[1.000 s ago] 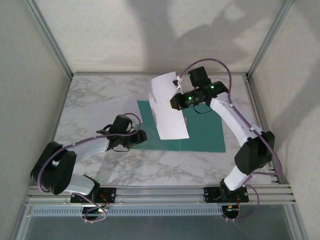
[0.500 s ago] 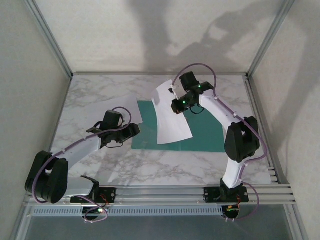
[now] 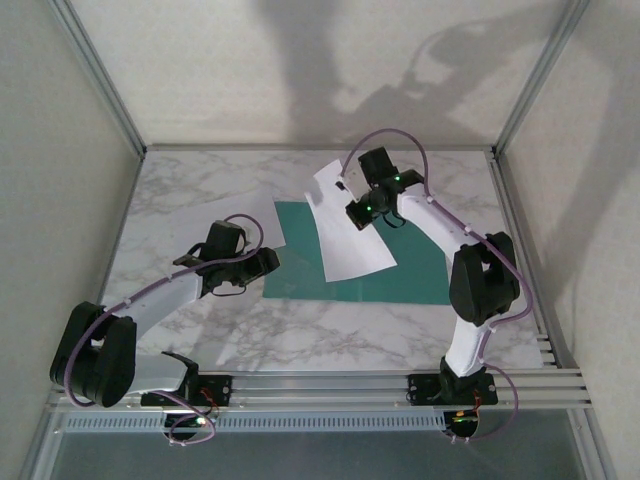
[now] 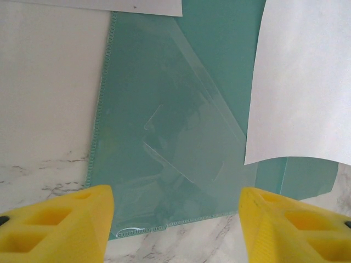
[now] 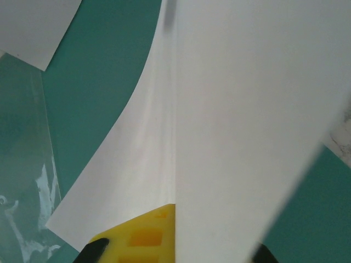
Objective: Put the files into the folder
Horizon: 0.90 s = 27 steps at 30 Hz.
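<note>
Delivery of one sheet (image 3: 350,245) seems the step in hand: the right claw (image 3: 352,196) pinches it hanging below, above the folder (image 3: 420,275), the left claw (image 4: 175,216) hovers wide and empty before the folder's near corner, and next the sheet needs lowering flat, then release.

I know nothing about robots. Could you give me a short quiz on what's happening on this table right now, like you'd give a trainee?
1. True or false: the left gripper is clamped on the flat teal-green card folder.
2. What does the right gripper hold? A) a thin white paper sheet B) the folder C) nothing
3. Fill in: seen from above, the other white paper sheet, lying on the grey-veined marble tabletop, is on the folder's ___ side.

Key: 1 false, it is open and holds nothing. 2 A. 3 left.
</note>
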Available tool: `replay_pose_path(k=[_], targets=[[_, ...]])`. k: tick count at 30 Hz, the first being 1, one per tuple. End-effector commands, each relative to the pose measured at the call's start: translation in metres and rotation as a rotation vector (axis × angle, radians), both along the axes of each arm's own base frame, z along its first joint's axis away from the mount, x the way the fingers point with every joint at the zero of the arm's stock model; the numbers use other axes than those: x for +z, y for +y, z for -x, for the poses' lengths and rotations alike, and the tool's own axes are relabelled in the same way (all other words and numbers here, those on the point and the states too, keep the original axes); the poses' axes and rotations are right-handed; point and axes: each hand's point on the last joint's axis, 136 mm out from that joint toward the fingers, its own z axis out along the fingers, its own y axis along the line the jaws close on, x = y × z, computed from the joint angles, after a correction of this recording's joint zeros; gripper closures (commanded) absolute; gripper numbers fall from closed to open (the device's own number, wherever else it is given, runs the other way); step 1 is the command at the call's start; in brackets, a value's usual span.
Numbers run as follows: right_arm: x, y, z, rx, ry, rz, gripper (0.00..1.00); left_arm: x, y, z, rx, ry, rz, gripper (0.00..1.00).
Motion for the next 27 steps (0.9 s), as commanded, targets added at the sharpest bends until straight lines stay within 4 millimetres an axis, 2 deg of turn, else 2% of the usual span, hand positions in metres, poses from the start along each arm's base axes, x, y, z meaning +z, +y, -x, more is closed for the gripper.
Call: replay_pose_path(k=[1,9,16,23,27], targets=[[0.024,0.002,-0.001,0.039,-0.096,-0.010,1.00,-0.002,0.006,0.003,0.003,0.007,-0.017,0.38],[0.036,-0.003,0.000,0.043,-0.119,-0.038,1.00,0.001,0.004,0.004,0.005,-0.001,0.002,0.38],[0.024,-0.007,0.004,0.037,-0.085,-0.028,1.00,0.001,0.004,0.004,0.009,-0.004,0.008,0.38],[0.030,-0.003,0.011,0.056,-0.112,-0.077,1.00,0.001,0.004,0.005,0.009,-0.003,0.011,0.38],[0.029,-0.012,0.010,0.046,-0.127,-0.056,1.00,0.001,0.004,0.006,0.012,-0.003,0.012,0.38]])
